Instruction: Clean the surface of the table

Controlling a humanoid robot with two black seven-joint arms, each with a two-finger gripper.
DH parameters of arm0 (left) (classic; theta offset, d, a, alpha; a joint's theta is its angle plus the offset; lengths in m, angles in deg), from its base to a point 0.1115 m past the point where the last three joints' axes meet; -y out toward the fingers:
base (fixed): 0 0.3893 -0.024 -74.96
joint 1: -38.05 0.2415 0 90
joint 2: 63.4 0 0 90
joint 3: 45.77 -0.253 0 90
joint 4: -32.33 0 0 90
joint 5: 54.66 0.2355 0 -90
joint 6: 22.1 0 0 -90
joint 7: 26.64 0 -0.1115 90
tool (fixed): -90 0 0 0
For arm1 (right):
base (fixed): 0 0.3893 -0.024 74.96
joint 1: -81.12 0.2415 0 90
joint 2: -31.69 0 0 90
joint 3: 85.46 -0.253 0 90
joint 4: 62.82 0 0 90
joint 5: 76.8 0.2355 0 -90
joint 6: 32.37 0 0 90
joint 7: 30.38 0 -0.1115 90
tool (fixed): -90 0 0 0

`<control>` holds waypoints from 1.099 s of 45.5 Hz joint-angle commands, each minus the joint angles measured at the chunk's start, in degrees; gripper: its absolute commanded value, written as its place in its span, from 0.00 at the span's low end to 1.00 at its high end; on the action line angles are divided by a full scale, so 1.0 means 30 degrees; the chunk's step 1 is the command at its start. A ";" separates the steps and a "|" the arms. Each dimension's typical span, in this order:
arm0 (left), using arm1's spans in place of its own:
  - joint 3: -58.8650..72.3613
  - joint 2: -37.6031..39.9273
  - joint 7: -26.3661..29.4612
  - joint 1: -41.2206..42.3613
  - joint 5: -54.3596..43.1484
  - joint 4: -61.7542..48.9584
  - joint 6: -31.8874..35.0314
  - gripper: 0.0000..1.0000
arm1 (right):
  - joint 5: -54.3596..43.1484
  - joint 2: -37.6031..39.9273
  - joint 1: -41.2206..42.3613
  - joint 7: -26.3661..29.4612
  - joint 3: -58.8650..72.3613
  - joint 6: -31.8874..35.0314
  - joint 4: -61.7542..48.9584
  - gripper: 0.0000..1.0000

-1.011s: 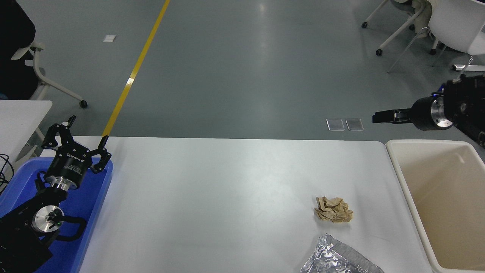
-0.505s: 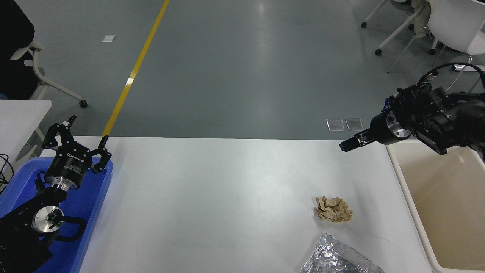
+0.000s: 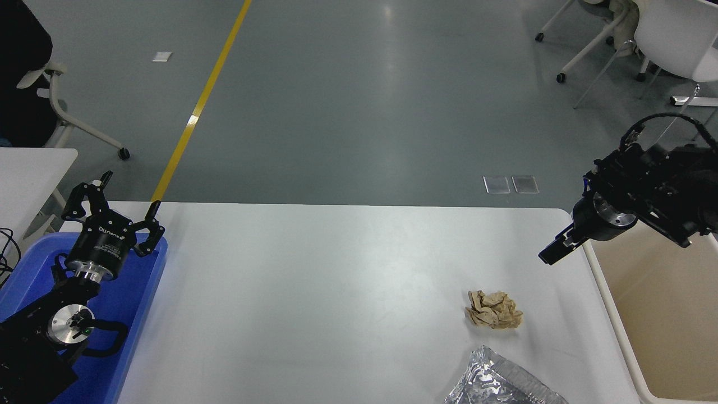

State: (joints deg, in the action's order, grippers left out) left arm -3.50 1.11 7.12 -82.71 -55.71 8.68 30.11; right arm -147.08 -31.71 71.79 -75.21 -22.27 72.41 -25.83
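Right gripper [image 3: 552, 253] dropped lower over the table surface [image 3: 314, 292]'s right edge, fingers look closed, holding nothing. Paper ball [image 3: 493, 310] below-left. Left gripper [image 3: 111, 209] parked over blue tray [image 3: 137, 292], fingers spread.

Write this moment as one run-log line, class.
right gripper: above large white tabletop, no load | crumpled brown paper ball: on table | crinkled silver foil piece: near edge | left gripper: open, over blue plastic tray
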 commanded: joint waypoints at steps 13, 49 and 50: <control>0.0000 0.0000 0.0000 0.0001 0.0001 0.0029 0.0001 1.00 | -0.0978 0.6629 -0.0844 -0.1724 -0.3044 -0.0446 0.5833 0.99; 0.0000 0.0000 0.0000 0.0001 0.0001 0.0000 0.0001 1.00 | -0.4726 0.2735 -0.2251 -0.1724 -0.4892 -0.6364 0.7328 0.99; 0.0000 0.0000 0.0000 0.0001 0.0001 0.0000 0.0001 1.00 | -0.4873 0.2559 -0.2222 -0.1724 -0.4746 -0.6364 0.7211 0.99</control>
State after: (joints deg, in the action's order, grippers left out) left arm -3.50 1.11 7.11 -82.71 -55.71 8.70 30.11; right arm -156.48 -19.00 65.06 -80.36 -37.25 54.70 -4.30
